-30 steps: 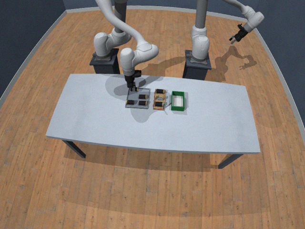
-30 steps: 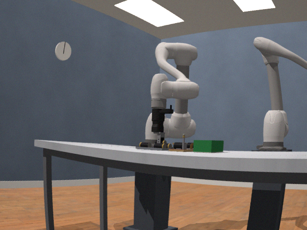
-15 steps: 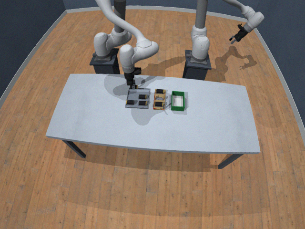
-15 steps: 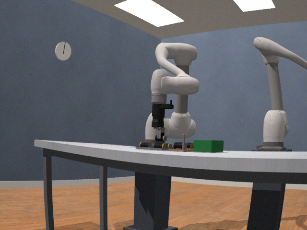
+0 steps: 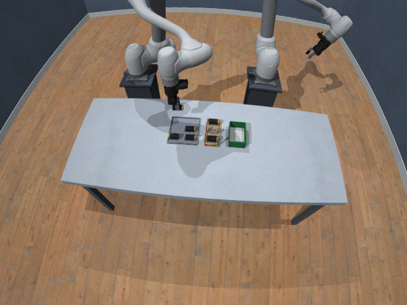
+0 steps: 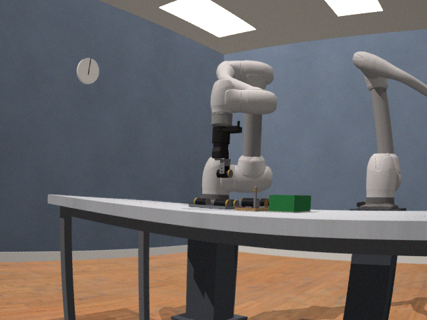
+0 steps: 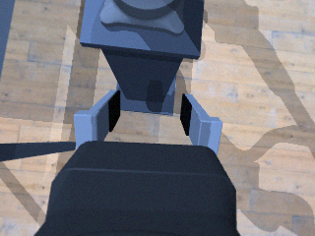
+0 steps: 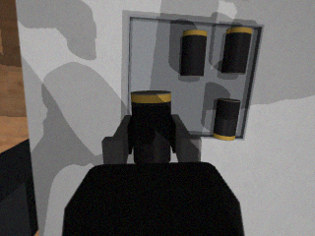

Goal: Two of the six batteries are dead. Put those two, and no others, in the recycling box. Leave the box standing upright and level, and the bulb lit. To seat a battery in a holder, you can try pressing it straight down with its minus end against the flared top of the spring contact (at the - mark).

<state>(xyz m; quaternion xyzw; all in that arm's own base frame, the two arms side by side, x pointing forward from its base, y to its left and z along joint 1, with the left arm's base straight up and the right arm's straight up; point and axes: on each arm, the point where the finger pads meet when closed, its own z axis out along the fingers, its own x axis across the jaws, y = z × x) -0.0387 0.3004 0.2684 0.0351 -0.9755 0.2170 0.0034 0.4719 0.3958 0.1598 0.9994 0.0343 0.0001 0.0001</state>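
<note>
Battery (image 5: pixel 181 107) (image 6: pixel 223 175) (image 8: pixel 151 112), top view: it is clamped in my right gripper (image 5: pixel 177 106) (image 6: pixel 225 171) (image 8: pixel 152 126), raised beside the tray (image 5: pixel 186 117) (image 6: pixel 195 205) (image 8: pixel 130 64), not in the green recycling box (image 5: pixel 237 144) (image 6: pixel 281 203). Exterior view: it hangs roughly horizontal; bulb (image 6: pixel 255 189) state cannot be told. Left wrist view: my left gripper (image 5: pixel 310 54) (image 7: pixel 151 104) stands wide apart, unloaded. Right wrist view: the pads grip opposite sides of the barrel. Expect a rigid, fairly dense cylinder, liable to roll or pivot; grip mid-barrel, keeping both ends exposed. Gold band visible at one end; no brand, label or writing legible.

The right gripper (image 5: pixel 177 105) (image 6: pixel 225 170) (image 8: pixel 152 126) and its battery (image 5: pixel 180 107) (image 6: pixel 225 173) (image 8: pixel 152 125) have risen from just above the tray (image 5: pixel 171 126) (image 6: pixel 198 205) (image 8: pixel 157 84) to higher over it, toward its arm-side edge.
</note>
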